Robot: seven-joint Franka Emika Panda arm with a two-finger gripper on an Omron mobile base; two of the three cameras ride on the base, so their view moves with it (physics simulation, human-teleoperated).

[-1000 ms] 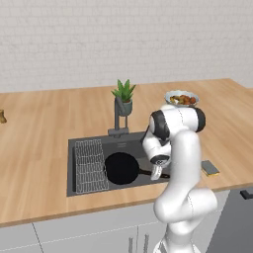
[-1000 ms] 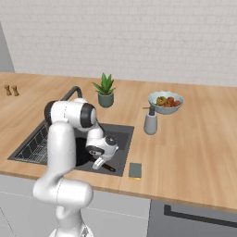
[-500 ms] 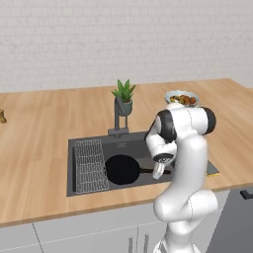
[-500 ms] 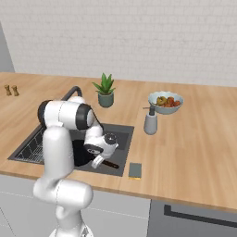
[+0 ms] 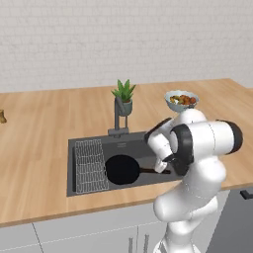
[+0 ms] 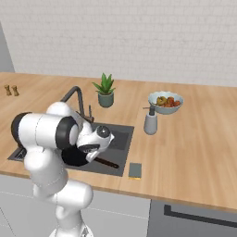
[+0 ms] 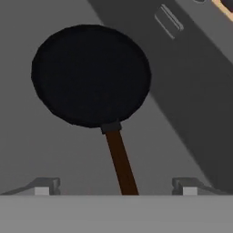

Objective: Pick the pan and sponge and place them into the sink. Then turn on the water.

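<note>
The black pan (image 7: 91, 75) lies flat on the floor of the dark sink (image 5: 72, 168), with its thin handle (image 7: 120, 164) pointing toward my hand. My gripper (image 7: 116, 187) hangs low over the handle's end and is open. Its fingertips (image 7: 43, 186) stand wide apart on either side of the handle, and neither touches it. From the base, the pan (image 5: 122, 169) sits beside the wire rack (image 5: 90, 163). The sponge (image 6: 134, 170) lies on the wooden counter at the sink's front right corner. The water is out of view.
The dark faucet (image 5: 117, 118) rises behind the basin, with a potted plant (image 5: 123, 96) just past it. A grey soap dispenser (image 6: 150, 121) and a bowl of food (image 6: 165, 102) stand to the right of the sink. Two small shakers (image 6: 11, 90) sit far left.
The jaws have spread from nearly shut to wide apart, letting go of the pan's handle. The pan stays in the sink, and the arm's elbow has swung outward.
</note>
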